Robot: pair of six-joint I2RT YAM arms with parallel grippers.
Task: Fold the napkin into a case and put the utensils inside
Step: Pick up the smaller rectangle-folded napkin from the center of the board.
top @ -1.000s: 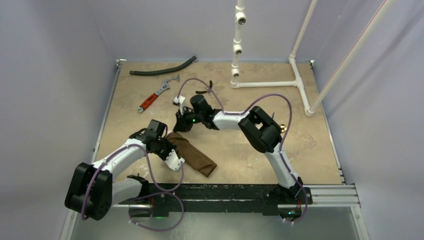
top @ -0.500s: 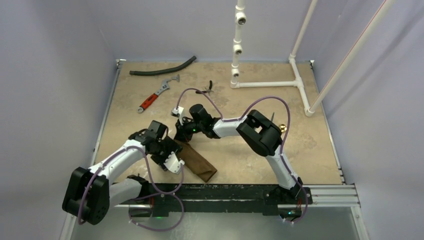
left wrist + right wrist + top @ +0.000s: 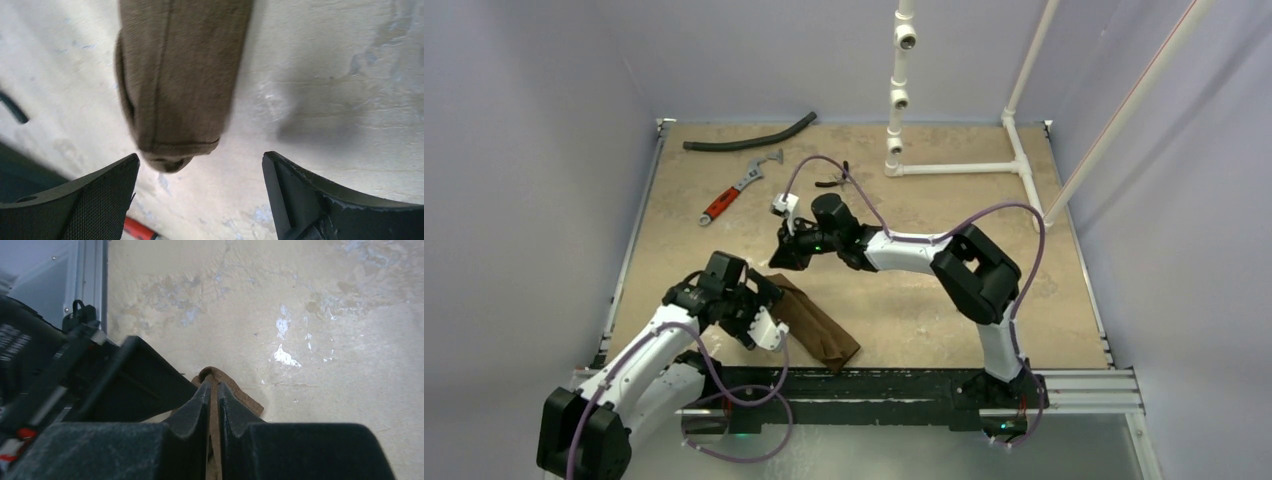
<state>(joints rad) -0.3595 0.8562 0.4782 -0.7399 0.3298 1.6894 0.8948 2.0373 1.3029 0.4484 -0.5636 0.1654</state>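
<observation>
The napkin is a dark-brown cloth folded into a long narrow strip, lying slantwise near the table's front edge. My right gripper is shut, empty, above the strip's far-left tip; in the right wrist view a thin fold of the napkin shows behind the pressed fingertips of the right gripper. My left gripper is open just beside that same end. In the left wrist view the napkin's rounded end lies ahead of the left gripper's wide jaws, touching neither. No utensils show in any view.
At the back left lie a red-handled wrench and a black hose. Small black pliers sit near a white pipe frame at the back right. A metal rail runs along the front edge.
My left gripper has opened, let go of the napkin's end and risen a little. The right gripper stays shut, empty, above the cloth, its elbow swung right.
</observation>
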